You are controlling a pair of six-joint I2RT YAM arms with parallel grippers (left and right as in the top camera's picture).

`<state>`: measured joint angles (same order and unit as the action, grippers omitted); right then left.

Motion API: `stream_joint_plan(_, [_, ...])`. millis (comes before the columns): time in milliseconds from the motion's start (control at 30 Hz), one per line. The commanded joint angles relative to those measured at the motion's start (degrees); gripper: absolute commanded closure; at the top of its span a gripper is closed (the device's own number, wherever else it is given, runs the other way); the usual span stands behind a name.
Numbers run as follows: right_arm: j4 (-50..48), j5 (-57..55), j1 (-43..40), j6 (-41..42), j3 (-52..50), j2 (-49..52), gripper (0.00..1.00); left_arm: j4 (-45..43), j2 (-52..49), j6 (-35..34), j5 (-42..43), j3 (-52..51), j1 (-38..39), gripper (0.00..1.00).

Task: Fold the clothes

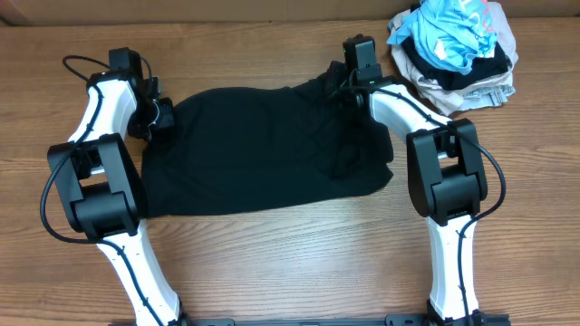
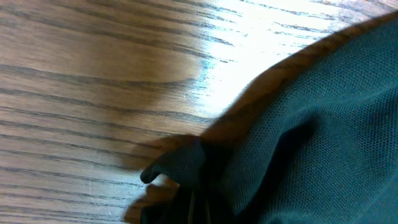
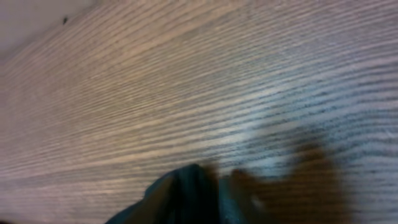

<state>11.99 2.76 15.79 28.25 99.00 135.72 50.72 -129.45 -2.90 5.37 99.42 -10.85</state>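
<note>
While our left jaws clamp tight on the black top (image 1: 263,149) at ten o'clock, we cannot tell about our right jaws.

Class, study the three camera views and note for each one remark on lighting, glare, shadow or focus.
Overhead: even light, sharp, though the black top shows little fold detail. Left wrist: bright glare on the table, wood grain soft, fabric weave sharper. Right wrist: whole view blurred, a dark shadow on the wood beside the fabric.
</note>
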Motion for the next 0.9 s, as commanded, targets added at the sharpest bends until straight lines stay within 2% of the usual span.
stream_joint_plan(0, [-0.8, -0.1, 0.2, -0.5, 0.7, 0.8, 0.80, -0.3, 0.7, -0.5, 0.0, -0.3, 0.4, 0.96])
stream_joint_plan(200, [-0.3, 0.5, 0.1, -0.9, 1.5, 0.7, 0.92, -0.5, 0.8, -0.5, 0.0, -0.2, 0.3, 0.96])
stream_joint_plan(333, [4.5, 4.9, -1.2, -4.7, 7.0, 0.6, 0.95, -0.7, 1.0, 0.2, 0.0, 0.8, -0.4, 0.96])
stream_joint_plan(600, [25.6, 8.5, -2.6, -16.2, 27.9, 0.6, 0.96, 6.1, 1.1, 1.1, 0.0, 10.6, -1.0, 0.96])
stream_joint_plan(700, [37.3, 8.5, -2.6, -21.2, 36.2, 0.6, 0.96, 10.3, 1.2, 1.7, 0.0, 15.4, -1.0, 0.96])
stream_joint_plan(867, [54.0, 8.4, -3.3, -23.8, 45.5, 0.5, 0.96, 16.1, 1.2, 1.8, 0.0, 21.2, -1.0, 0.96])
